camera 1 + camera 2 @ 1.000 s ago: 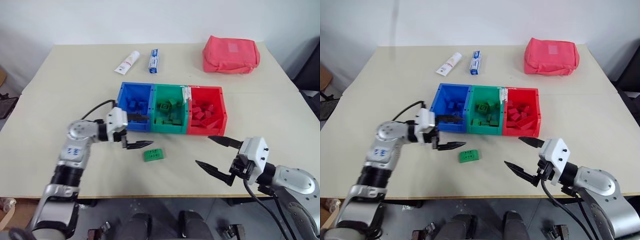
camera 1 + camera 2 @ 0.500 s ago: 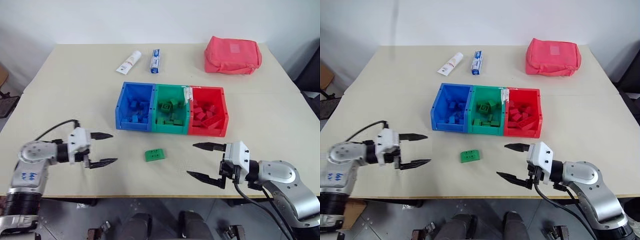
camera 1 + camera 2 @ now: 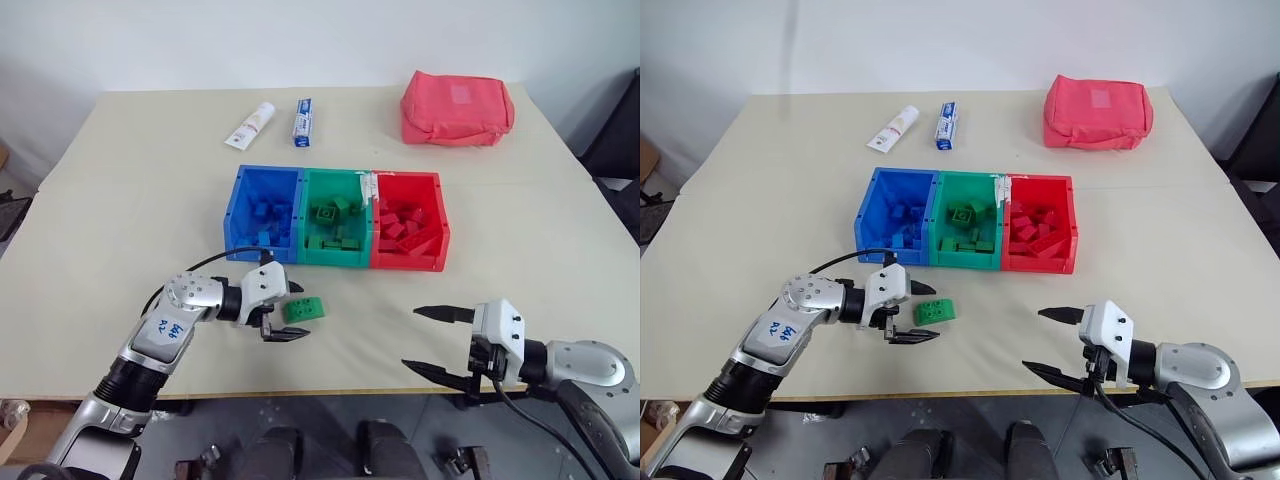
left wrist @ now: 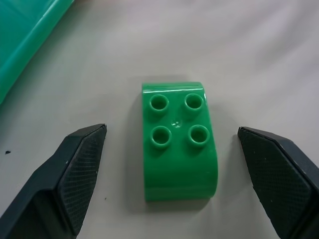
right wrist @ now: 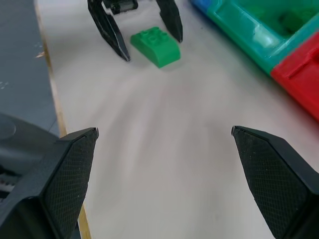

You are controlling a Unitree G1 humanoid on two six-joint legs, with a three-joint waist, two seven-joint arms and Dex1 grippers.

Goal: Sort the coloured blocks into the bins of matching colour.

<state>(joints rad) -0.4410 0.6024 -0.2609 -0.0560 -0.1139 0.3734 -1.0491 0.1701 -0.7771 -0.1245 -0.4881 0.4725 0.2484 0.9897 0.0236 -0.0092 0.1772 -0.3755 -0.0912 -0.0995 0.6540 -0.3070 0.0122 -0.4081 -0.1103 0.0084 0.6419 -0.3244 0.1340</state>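
1. Now the left tool (image 3: 288, 311) sits low on the counter (image 3: 120, 210), fingers apart, with the loose green block (image 4: 178, 139) lying between them, untouched.
2. The right tool (image 3: 437, 341) hangs apart too, empty, well off to the block's far side.
3. Step in hand: picking up that block.
4. Next, I judge, the fingers must close on its sides, then carry it ahead to the green bin (image 3: 337, 222), between the blue bin (image 3: 265, 212) and red bin (image 3: 408, 232).
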